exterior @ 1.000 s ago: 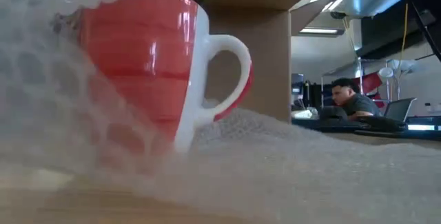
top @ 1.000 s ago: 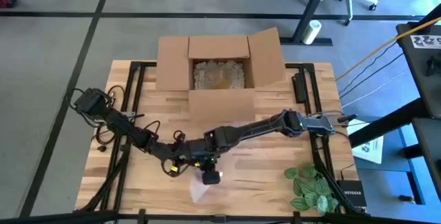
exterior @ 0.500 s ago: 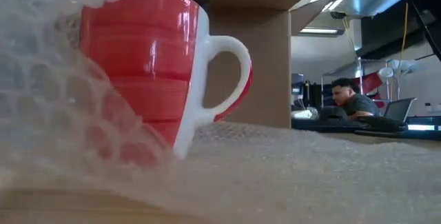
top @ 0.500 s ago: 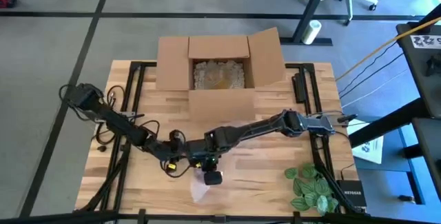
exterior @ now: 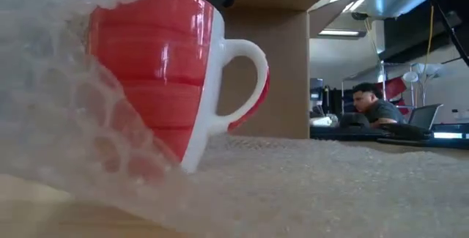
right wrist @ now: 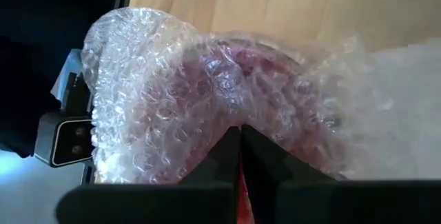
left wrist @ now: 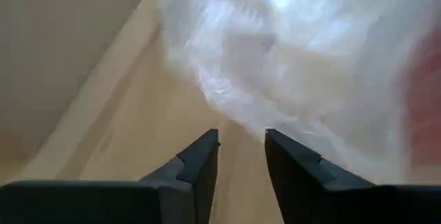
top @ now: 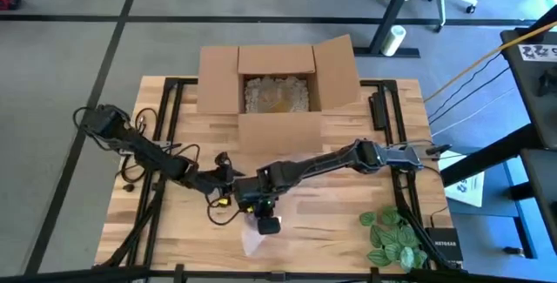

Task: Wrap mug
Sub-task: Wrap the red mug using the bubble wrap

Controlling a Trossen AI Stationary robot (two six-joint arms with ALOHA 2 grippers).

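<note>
Jaws of right gripper (right wrist: 240, 136) pinch bubble wrap (right wrist: 172, 100) over upright mug (exterior: 157, 77); left gripper (left wrist: 241, 148) jaws gape.

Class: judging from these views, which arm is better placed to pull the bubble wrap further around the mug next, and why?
Probably the right. Its gripper is shut on the bubble wrap draped over the mug, while the left gripper is open beside the wrap, holding nothing.

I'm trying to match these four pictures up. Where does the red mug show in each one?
High view: not visible; it sits hidden under the arms and the bubble wrap at the table's front middle.
Low view: the red mug fills the upper left, white handle to its right.
Left wrist view: only a red blur at the right edge, behind wrap.
Right wrist view: centre, seen as red through the wrap.
Shared landmark: the bubble wrap.
</note>
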